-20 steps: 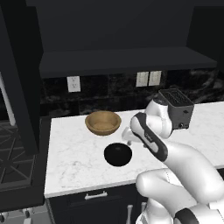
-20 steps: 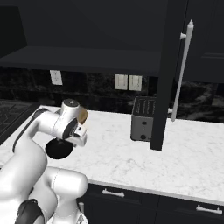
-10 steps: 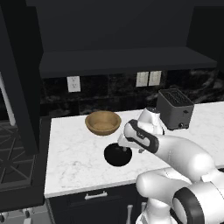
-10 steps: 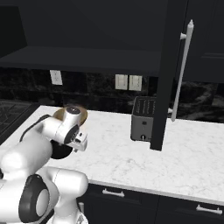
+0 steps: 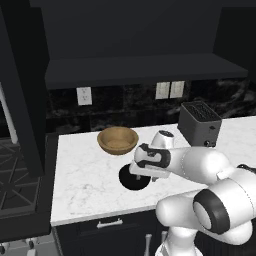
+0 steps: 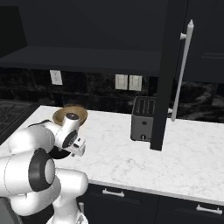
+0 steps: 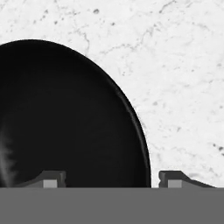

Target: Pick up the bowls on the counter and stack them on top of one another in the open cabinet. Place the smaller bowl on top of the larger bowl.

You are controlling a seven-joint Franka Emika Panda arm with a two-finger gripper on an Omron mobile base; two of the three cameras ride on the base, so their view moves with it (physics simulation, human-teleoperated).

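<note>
We saw a glossy white arm (image 5: 200, 167) built of rounded, bulbous segments, with dark grey rings at its joints. Its hand (image 5: 150, 159) carried a dark band, and two small dark fingertips (image 7: 51, 178) showed pale grey pads.

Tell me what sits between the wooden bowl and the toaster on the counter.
Nothing but bare white marble counter lies between the wooden bowl and the toaster, as the right base view shows.

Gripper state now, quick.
Gripper: open, holding nothing; its fingertips straddle the rim of the black bowl on the counter.
</note>
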